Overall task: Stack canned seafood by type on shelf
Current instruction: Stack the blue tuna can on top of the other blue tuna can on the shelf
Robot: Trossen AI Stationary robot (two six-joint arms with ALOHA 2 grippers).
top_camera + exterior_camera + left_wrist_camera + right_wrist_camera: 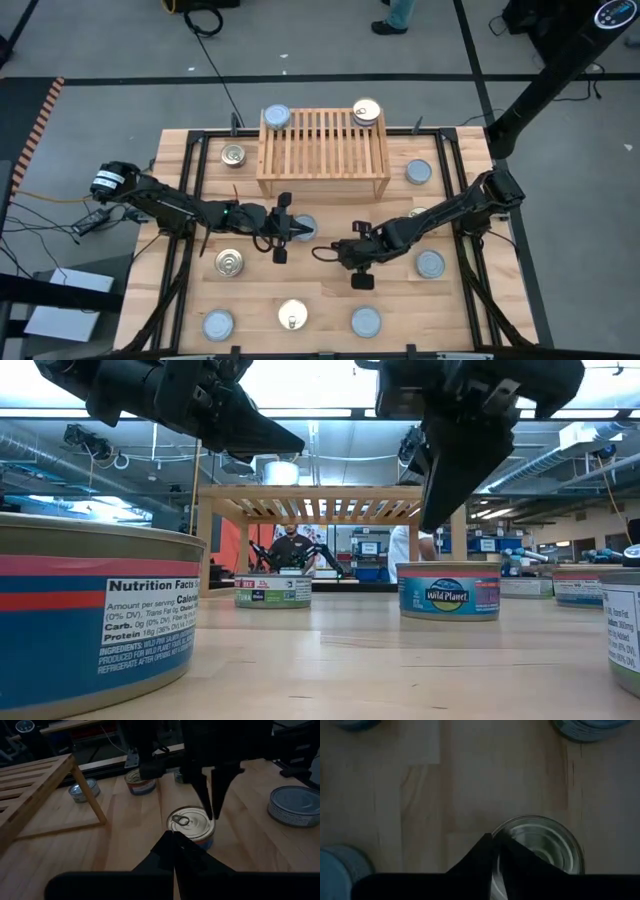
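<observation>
While both arms hang mid-table, no tin is held, so this looks like the reach-for-pickup step, with sorting barely begun.

The right gripper [358, 268] points down with its jaws nearly closed on nothing. A gold-lid tin [192, 822] sits right below the tips, slightly off to one side.

The left gripper [292, 232] has its jaws pressed together and empty. A blue-lid tin [304, 228] lies just past its tips.

The shelf [324, 150] stands beyond both sets of jaws, well apart from them. It carries one blue-lid tin [277, 117] at one back corner and one gold-lid tin [366, 113] at the other.

Next move, as I judge it: the right jaws must spread wider than the tin, centre over it, drop and close. The tin then goes onto the gold one on the shelf. The left gripper needs the same for the blue tin.

Counts:
- Shelf: one.
- Blue-lid tins: six, one on the shelf and five on the table.
- Gold-lid tins: five sure, one on the shelf, one under the right jaws and three loose.
- Possible sixth gold-lid tin, half hidden under the right arm; cannot tell.
- Grippers: two.
</observation>
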